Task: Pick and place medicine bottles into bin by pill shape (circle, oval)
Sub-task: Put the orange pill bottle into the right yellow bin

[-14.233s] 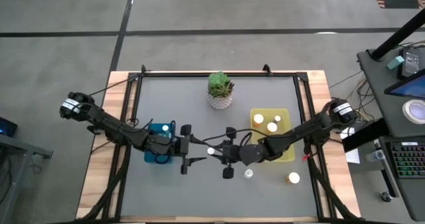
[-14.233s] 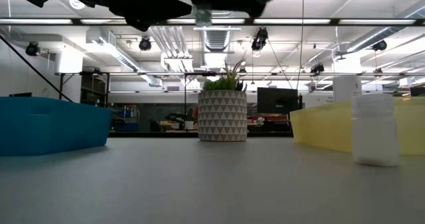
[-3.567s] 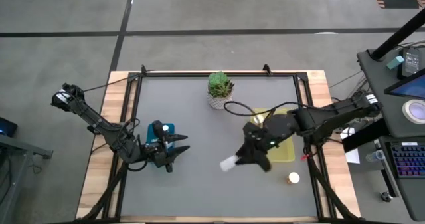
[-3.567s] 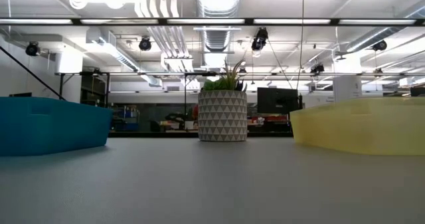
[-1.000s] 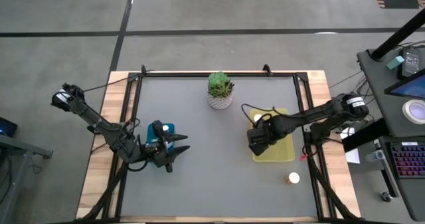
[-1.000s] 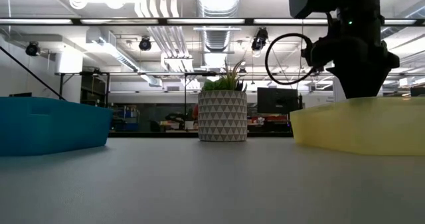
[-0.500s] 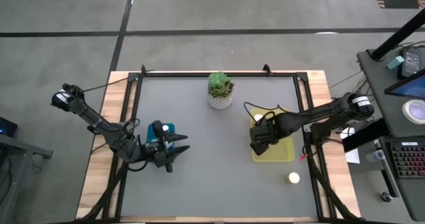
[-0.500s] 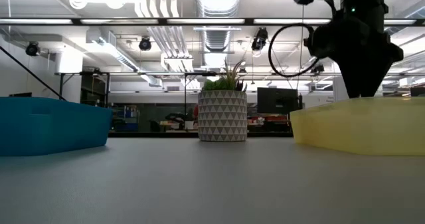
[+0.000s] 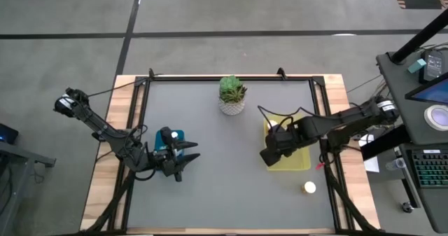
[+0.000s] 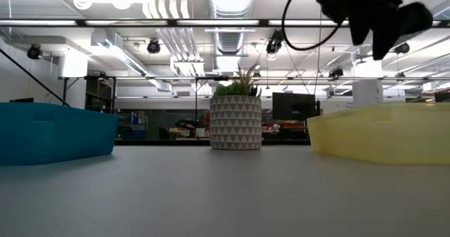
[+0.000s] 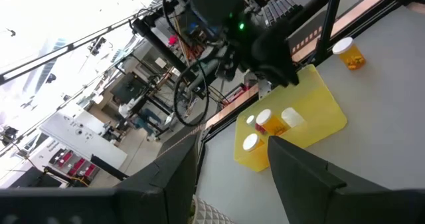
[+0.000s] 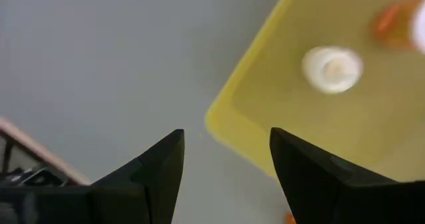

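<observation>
Nearest the front edge of the grey table (image 9: 224,194), an amber-orange medicine bottle with a round white cap (image 9: 309,188) stands alone on the right side, well apart from everything else; the left wrist view shows it lying beyond the yellow bin's far corner (image 11: 348,53).

Farther back, the left gripper (image 9: 183,157) hangs at the left side of the table, just beside the blue plastic bin (image 9: 168,141), its two dark fingers (image 11: 302,177) spread apart and holding nothing.

On the right, the right gripper (image 9: 268,155) hovers over the near-left corner of the shallow yellow plastic bin (image 9: 297,162). Its fingers (image 12: 159,171) stand apart with nothing between them, the bin's corner and bare table below. Inside that bin lie several medicine bottles: a white-capped one seen from above (image 12: 331,69), an amber one beside it (image 12: 393,23), and in the left wrist view four together (image 11: 271,122).

At the back of the table stands a white patterned pot with a green succulent (image 9: 232,96).
</observation>
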